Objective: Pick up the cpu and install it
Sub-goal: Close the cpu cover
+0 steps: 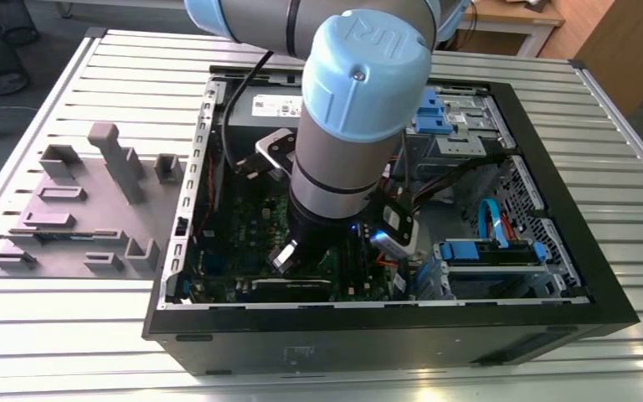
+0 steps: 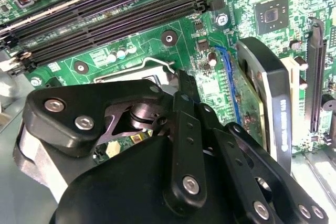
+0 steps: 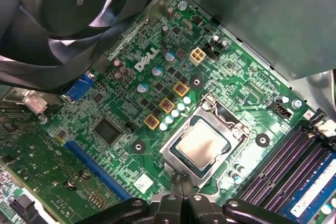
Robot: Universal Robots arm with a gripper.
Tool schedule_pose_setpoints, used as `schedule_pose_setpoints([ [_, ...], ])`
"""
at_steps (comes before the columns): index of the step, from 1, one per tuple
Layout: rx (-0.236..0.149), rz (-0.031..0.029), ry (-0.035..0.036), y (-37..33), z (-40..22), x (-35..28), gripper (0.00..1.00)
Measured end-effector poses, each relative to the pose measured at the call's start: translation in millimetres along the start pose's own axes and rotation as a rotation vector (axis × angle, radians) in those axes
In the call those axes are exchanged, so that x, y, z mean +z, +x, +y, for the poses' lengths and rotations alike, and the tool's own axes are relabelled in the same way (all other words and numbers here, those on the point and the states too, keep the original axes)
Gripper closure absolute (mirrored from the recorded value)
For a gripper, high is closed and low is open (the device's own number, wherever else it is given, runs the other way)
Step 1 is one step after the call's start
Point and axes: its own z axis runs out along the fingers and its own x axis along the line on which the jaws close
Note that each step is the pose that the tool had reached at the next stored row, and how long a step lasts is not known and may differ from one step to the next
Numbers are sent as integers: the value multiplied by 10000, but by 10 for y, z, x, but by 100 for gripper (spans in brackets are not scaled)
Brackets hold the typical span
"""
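A: Since the chip [image 3: 201,144] already lies flat inside the metal socket frame [image 3: 206,141] on the green circuit board [image 3: 118,156], where is the claw?

B: Just beside that frame, low over the board. In the first wrist view the claw [image 3: 180,181] shows its two dark fingertips [image 3: 176,182] pressed together at the frame's near edge, with nothing between them. So I judge it closed and empty.

A: Why would it sit there, closed?

B: My guess: a closed tip makes a narrow point, good for nudging something small near the frame, such as the thin wire lever [image 2: 149,62] seen in the second wrist view. Whether the tip touches frame or lever, I cannot tell.

A: And the frame itself?

B: It lies around the chip, whose silvery top shows through the square opening. That fits a chip seated and being secured.

A: The bigger picture?

B: The arm [image 1: 350,126] reaches down into the open computer case [image 1: 545,209], which lies on the slatted worktop [image 1: 98,84], with grey fixture blocks [image 1: 87,209] beside the case.
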Motion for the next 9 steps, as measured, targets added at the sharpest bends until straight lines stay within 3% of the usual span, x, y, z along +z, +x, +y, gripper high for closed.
schedule_pose_setpoints([
  [6, 1, -14, -15, -9, -6, -19, 89],
  [9, 208, -27, -17, -8, -7, -17, 89],
])
